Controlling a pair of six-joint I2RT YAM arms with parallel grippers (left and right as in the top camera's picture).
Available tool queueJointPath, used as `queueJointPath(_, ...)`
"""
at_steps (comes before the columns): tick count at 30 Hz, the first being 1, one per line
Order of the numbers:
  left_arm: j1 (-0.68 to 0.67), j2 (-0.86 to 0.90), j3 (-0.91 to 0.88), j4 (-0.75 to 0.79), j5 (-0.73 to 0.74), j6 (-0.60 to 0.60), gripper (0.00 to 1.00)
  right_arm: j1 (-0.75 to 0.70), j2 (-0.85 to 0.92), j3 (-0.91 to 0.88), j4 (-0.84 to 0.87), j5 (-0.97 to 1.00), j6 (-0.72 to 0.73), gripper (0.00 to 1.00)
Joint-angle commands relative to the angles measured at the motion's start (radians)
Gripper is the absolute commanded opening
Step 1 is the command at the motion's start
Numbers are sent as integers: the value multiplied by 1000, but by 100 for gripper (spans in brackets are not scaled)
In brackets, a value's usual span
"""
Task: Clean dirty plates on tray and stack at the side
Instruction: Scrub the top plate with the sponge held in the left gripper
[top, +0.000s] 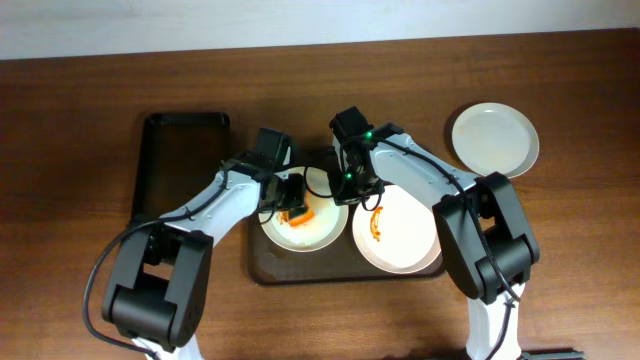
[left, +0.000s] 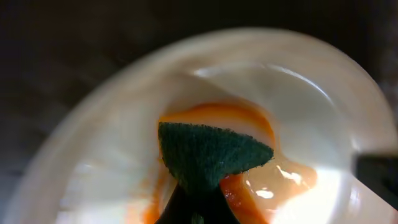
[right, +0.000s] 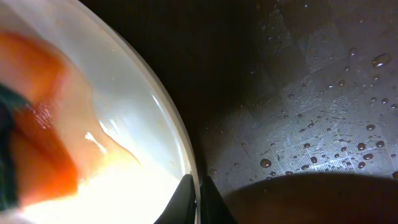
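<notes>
Plates look hard and slick with wet sauce, and could break, so the rim seems the best place to hold. The messy plate (top: 312, 236) lies on the tray (top: 265, 268) beside another smeared plate (top: 400, 235); a clean plate (top: 494, 139) sits apart on the desk (top: 80, 100). The right hand (right: 198, 202) pinches the messy plate's rim, and the left hand (left: 194, 208) pinches a green sponge (left: 211, 152) on the sauce (left: 239, 194). Arms (top: 425, 175) hide much of it, and close views are blurry.

Left arm (top: 215, 200) and right arm (top: 420, 170) crowd the left plate (top: 310, 235); right plate (top: 405, 240) lies mostly uncovered.
</notes>
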Motion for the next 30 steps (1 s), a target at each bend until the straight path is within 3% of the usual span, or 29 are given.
queueJointPath(1, 34, 64, -32, -19, -557, -4, 0, -11, 8, -9, -20, 80, -7, 4)
queueJointPath(3, 34, 61, -16, -34, -621, -3, 0, -11, 8, -9, -23, 80, -7, 4)
queueJointPath(8, 34, 10, 72, -154, -626, -4, 0, -11, 8, -9, -24, 80, -7, 4)
queueJointPath(10, 34, -54, 96, -196, -556, -3, 0, -11, 8, -9, -24, 80, -7, 4)
queueJointPath(16, 33, -117, 85, -213, -76, -3, 0, -11, 8, -9, -23, 80, 19, 4)
queueJointPath(30, 28, -1, 57, -202, 132, -3, 0, -11, 8, -9, -24, 72, 19, 4)
